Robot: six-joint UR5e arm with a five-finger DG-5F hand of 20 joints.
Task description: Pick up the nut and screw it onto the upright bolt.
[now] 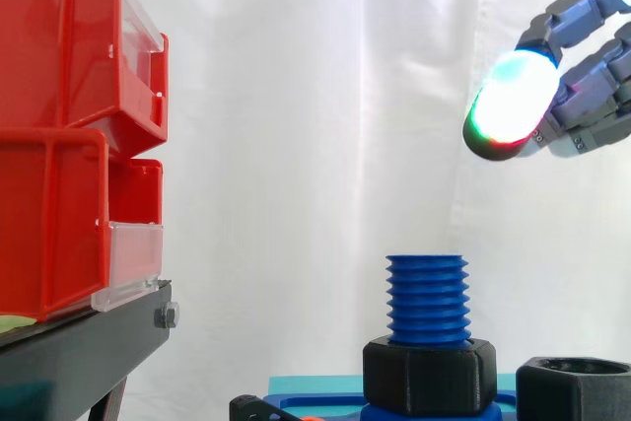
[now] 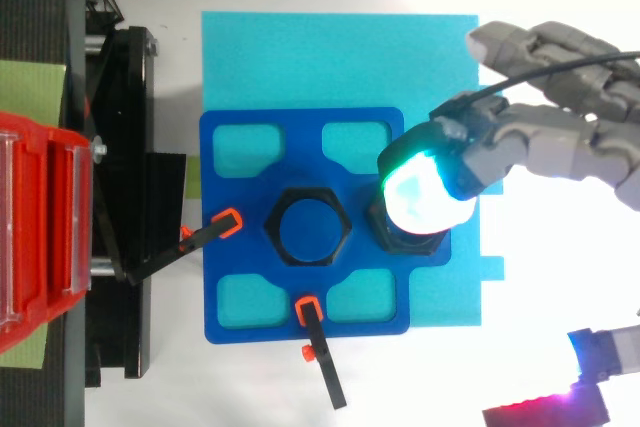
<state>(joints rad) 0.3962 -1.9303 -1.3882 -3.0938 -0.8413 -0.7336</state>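
The loose black nut (image 1: 577,384) is parked on the blue plate (image 2: 303,147), just beside the upright blue bolt (image 1: 426,298), which is ringed at its base by a black collar (image 1: 429,374). The hand (image 2: 545,137) is held well above the nut, fingers loosely apart, nothing gripped.

Hand (image 2: 545,137) over the black nut (image 2: 398,238) — blue bolt (image 2: 306,228) just beside

The side view sits close and low, level with the bolt (image 1: 426,298), facing the curtain (image 1: 296,96). The top view looks straight down from farther off. Both share the bolt, bins (image 1: 59,46) and robot hand (image 1: 592,71).
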